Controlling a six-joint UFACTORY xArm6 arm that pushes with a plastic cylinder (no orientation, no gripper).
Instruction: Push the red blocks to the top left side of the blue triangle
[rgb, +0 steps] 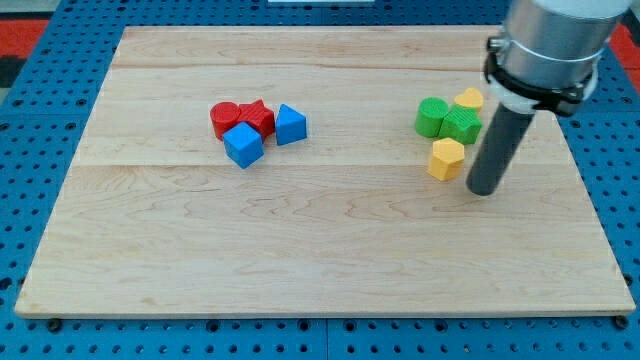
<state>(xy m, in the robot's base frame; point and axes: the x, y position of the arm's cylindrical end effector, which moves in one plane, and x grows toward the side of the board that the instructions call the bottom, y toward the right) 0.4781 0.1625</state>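
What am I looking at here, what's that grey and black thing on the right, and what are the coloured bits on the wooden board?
It is a robot arm seen by one camera. It ends in a dark rod and holds nothing; my tip only pushes blocks across the wooden board. My tip sits right of the yellow block. Near it are two green blocks and a yellow heart. At the view's left, clustered: red cylinder, red star, blue cube, blue triangle.
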